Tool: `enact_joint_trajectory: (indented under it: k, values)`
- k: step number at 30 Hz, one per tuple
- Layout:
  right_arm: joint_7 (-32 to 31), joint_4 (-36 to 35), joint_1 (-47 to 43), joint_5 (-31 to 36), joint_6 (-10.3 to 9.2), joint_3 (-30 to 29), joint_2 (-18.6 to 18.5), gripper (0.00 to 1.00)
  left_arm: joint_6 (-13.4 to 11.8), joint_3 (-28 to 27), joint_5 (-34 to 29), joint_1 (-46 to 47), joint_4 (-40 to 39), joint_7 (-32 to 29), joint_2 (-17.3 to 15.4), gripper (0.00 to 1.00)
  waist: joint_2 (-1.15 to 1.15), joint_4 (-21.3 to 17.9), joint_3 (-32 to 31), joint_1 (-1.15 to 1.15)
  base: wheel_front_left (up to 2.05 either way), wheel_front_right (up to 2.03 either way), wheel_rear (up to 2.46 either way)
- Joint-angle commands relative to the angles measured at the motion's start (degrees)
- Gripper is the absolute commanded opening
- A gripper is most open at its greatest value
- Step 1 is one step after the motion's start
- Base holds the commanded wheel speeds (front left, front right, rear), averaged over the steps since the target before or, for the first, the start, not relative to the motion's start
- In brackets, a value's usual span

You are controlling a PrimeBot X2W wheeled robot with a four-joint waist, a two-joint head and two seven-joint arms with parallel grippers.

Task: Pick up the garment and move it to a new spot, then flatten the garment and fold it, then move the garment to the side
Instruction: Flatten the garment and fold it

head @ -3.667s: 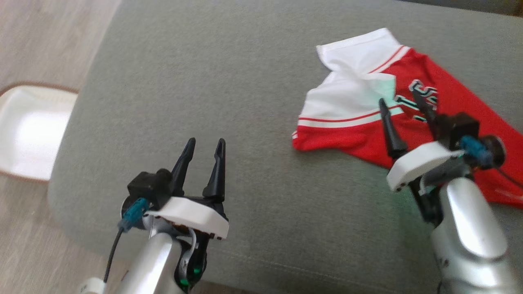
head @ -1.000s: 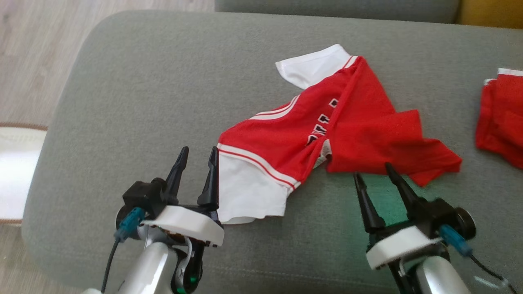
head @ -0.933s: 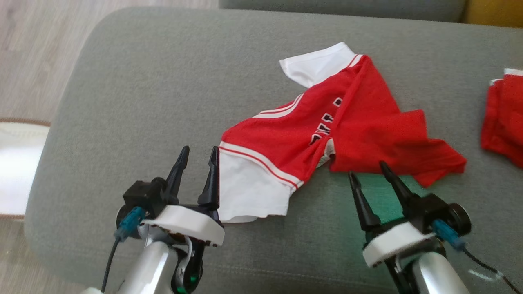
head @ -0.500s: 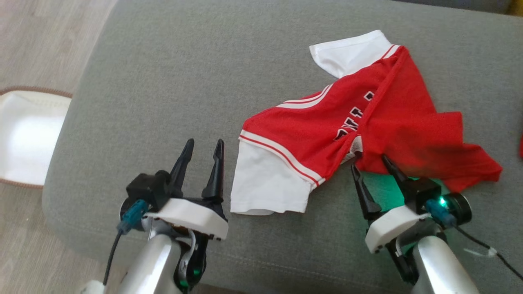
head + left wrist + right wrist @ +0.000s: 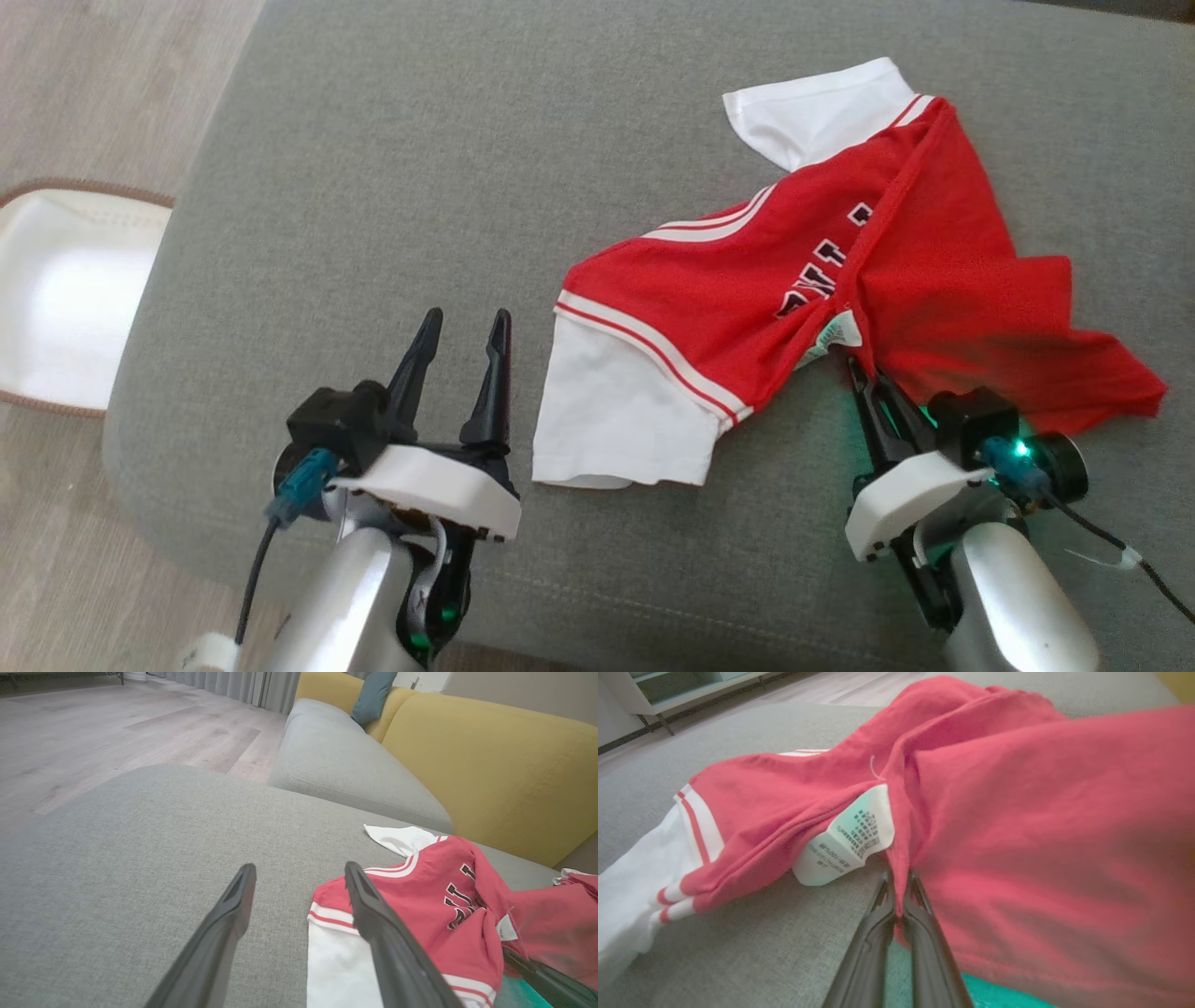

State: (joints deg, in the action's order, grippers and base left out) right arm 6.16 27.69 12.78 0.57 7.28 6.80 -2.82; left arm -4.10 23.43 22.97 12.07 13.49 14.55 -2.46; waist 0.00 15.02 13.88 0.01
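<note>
A red and white jersey (image 5: 747, 289) lies crumpled on the grey sofa cushion (image 5: 420, 168), one white sleeve toward me and one at the far side. My right gripper (image 5: 864, 373) is shut on a red fold of it beside the white care label (image 5: 834, 331). In the right wrist view the fingers (image 5: 900, 877) pinch the red cloth (image 5: 1017, 812) just right of the label (image 5: 850, 840). My left gripper (image 5: 467, 315) stands open over bare cushion, just left of the near white sleeve. In the left wrist view it (image 5: 299, 867) holds nothing and the jersey (image 5: 420, 896) lies to its right.
A white tray (image 5: 56, 299) sits on the wooden floor left of the cushion. A yellow sofa back (image 5: 490, 765) rises behind the seat, with a dark blue pillow (image 5: 371, 695). Another red garment (image 5: 574, 879) lies at the far right.
My right gripper, open at the red fold half a second ago, has pushed in and shut on it. The left gripper has held still. The head camera has shifted.
</note>
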Motion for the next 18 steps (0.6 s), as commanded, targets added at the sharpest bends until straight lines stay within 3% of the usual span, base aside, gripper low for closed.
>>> enact_joint_trajectory:
  k: [1,6,12,18]
  values:
    - [1.10,-1.51,1.54,-0.07,0.21,1.15,-0.06,0.00,-0.26,-1.79,0.38,1.98,-1.38,0.45,-0.42,1.00,0.00,-0.39,-0.52,-0.01,0.00,0.00,0.00]
    - [1.78,-4.13,0.33,-0.04,0.21,0.13,-0.06,0.00,-0.36,-2.36,0.09,1.33,-1.27,0.45,-0.42,1.00,0.00,-2.14,-2.41,-0.01,0.00,0.00,0.00]
    - [-2.44,-16.75,-1.81,3.45,0.21,-2.52,-0.44,0.00,-0.52,-2.77,-0.11,0.31,-1.78,0.45,-0.42,1.00,0.00,-4.90,-4.59,-0.01,0.00,0.00,0.00]
    - [-11.77,-30.44,-1.67,2.25,0.21,-5.95,-8.06,0.00,-0.78,-2.47,0.25,0.70,-2.66,0.45,-0.42,1.00,0.00,-5.45,-3.79,-0.01,0.00,0.00,0.00]
